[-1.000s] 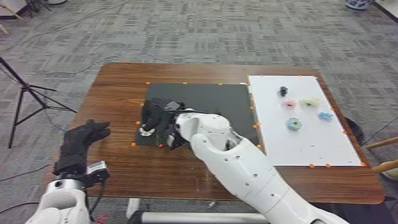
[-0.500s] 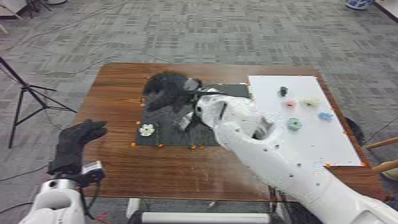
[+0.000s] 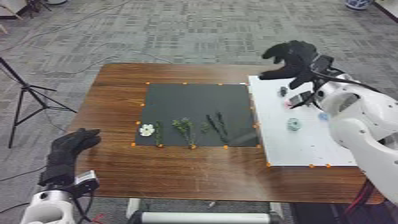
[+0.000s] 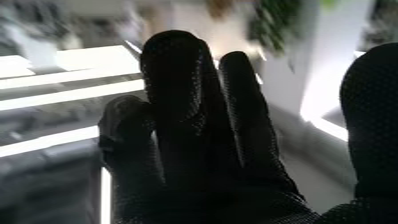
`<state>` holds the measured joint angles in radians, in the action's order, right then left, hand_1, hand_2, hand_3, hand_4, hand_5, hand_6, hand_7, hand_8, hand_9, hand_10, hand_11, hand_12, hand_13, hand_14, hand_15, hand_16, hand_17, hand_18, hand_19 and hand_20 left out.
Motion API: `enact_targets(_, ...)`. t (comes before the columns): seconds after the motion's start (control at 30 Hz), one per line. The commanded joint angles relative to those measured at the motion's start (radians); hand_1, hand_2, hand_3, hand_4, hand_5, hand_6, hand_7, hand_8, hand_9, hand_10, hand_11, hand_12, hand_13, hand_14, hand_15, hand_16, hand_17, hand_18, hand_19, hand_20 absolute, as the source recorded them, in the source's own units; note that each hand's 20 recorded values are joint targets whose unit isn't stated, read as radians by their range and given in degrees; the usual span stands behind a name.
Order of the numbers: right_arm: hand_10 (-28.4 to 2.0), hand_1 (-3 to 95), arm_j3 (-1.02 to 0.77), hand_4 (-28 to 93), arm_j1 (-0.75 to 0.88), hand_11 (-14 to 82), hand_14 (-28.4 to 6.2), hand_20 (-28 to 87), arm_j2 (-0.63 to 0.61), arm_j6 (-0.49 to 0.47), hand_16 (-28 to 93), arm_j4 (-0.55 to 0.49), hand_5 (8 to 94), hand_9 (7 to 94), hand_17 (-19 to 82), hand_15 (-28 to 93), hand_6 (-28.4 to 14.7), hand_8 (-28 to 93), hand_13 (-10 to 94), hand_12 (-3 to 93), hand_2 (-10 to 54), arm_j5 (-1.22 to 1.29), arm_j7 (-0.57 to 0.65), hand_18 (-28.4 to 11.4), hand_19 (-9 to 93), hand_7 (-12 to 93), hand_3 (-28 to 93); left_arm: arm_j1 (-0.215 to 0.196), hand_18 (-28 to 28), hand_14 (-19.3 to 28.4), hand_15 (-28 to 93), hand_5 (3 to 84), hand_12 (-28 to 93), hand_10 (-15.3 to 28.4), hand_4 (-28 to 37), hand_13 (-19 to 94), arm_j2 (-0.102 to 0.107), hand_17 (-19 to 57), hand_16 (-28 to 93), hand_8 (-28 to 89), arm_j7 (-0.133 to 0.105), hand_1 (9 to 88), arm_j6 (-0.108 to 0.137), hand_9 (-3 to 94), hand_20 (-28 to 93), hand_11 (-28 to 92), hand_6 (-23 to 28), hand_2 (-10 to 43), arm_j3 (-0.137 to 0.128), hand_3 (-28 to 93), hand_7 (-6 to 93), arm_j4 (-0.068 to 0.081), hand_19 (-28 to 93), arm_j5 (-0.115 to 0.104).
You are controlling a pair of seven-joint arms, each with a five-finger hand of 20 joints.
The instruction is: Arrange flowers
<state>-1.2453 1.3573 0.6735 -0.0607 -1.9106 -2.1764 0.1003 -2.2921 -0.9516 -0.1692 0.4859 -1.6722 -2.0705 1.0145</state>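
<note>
- While the right hand (image 3: 298, 57) hangs over the far end of the white board (image 3: 311, 146), low blooms lie under and beside it; too deep a drop, and a knuckle or cable could knock one loose.
- Look at the teal flower (image 3: 294, 124), out on the board just near of that wrist, with the blue flower (image 3: 322, 117) half tucked behind the arm; a careless sweep of the forearm could drag either along.
- And the pink flower (image 3: 288, 105), tight by the glove! Close on its soft head rather than somewhere firm and it may crush or slip.
- Over on the dark mat (image 3: 191, 100), the white flower (image 3: 147, 130) sits near left, then the leafy stems (image 3: 184, 128), then the dark stems (image 3: 217, 126) to the right; light things, so a brushing glove might skew that row.
- Fingers (image 4: 182, 95) now: long, straight, loosely spread, thumb standing well apart. Nothing pinched, nothing held, and no flower touched that I can make out.
- Left hand (image 3: 75, 142), at the tabletop's (image 3: 182, 175) left edge: fingers bent and nearly closed, holding nothing, well apart from the stems.
- Next judgement call: wrist lined up over one bloom, then a gentle pinch.
</note>
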Motion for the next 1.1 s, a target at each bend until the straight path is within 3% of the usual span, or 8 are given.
enact_targets(0.03,-15.2,29.7,-0.025,-17,0.118,15.3,-11.2,54,-0.024,-0.016,33,0.093,54.9,66.8,41,54,-2.7,-5,75,21.7,-9.5,-0.018,0.022,-21.7,85,17,65,-0.023,13.6,18.9,31,57.5,17,15.3,-28.2,42,-0.021,5.8,1,-8,-0.004,27.0,-0.022,56.7,20,29,2.5,8.8,0.002,67,22.8,-0.014,16,0.01)
enact_targets(0.2,-14.7,29.8,-0.084,-18,0.207,15.7,-11.2,54,-0.009,-0.032,33,0.105,55.3,67.1,41,54,-2.5,-5,75,21.6,-9.5,-0.025,0.014,-21.7,85,17,65,-0.027,13.6,18.9,31,57.4,17,15.4,-28.0,42,-0.03,5.8,1,-8,-0.003,27.0,-0.029,56.7,20,29,2.4,8.8,0.008,67,22.9,-0.015,16,0.019)
enact_targets(0.37,-14.4,30.5,-0.132,-18,0.308,16.2,-11.0,54,0.016,-0.02,33,0.128,55.6,67.5,41,54,-2.3,-5,75,21.6,-9.5,-0.063,-0.002,-21.5,85,18,66,-0.027,13.3,18.9,31,57.5,17,15.3,-27.6,43,-0.036,6.4,0,-8,-0.045,27.4,-0.013,56.6,19,29,2.3,7.9,0.027,67,23.0,-0.01,14,0.027)
enact_targets(0.57,-13.7,32.1,-0.177,-18,0.393,16.4,-10.9,54,0.055,-0.035,33,0.151,55.6,68.3,41,55,-1.8,-6,76,21.3,-9.5,-0.058,-0.002,-21.5,85,19,67,0.006,10.4,17.3,27,57.4,17,14.8,-26.0,46,-0.027,13.5,-1,-9,-0.191,36.6,0.14,57.3,20,29,1.9,9.2,0.091,65,23.7,0.0,12,0.043)
enact_targets(0.7,-13.6,32.3,-0.176,-18,0.409,16.4,-10.7,54,0.078,-0.024,33,0.165,55.5,68.0,41,54,-1.7,-6,76,21.3,-9.5,-0.079,0.001,-21.6,86,19,67,0.026,9.4,15.2,23,55.3,15,13.8,-25.9,49,-0.021,18.5,-2,5,-0.253,46.2,0.245,55.7,25,28,2.5,13.3,0.12,59,25.6,-0.011,9,0.024)
enact_targets(0.83,-13.5,34.8,-0.158,-19,0.425,17.2,-9.9,54,0.091,0.031,33,0.173,55.4,68.4,42,55,-1.6,-6,77,21.6,-9.5,-0.083,0.015,-21.0,86,19,68,0.031,12.2,14.3,21,52.4,13,13.0,-25.5,49,-0.019,22.2,-2,5,-0.261,51.2,0.307,52.5,29,25,2.1,15.8,0.087,55,28.0,-0.015,13,0.026)
enact_targets(0.93,-12.5,42.6,-0.1,-20,0.418,20.9,-8.0,53,0.087,0.173,34,0.2,58.1,72.4,45,56,-0.8,-7,79,22.2,-9.5,-0.092,0.033,-19.2,88,22,67,0.008,12.6,14.4,22,52.8,13,13.1,-25.7,48,-0.009,22.0,-1,4,-0.256,46.7,0.313,53.1,30,26,1.9,15.1,0.053,59,27.5,-0.031,14,-0.034)
enact_targets(1.1,-8.7,58.7,-0.075,-19,0.394,12.9,-4.6,50,0.075,0.247,36,0.195,73.8,87.5,53,53,-1.0,12,88,34.6,-9.5,-0.049,0.017,-17.4,92,23,58,-0.034,12.1,15.0,23,54.2,14,13.8,-25.2,47,-0.011,18.8,-1,2,-0.184,42.6,0.24,55.1,28,27,1.8,14.0,0.026,62,25.5,-0.045,13,0.007)
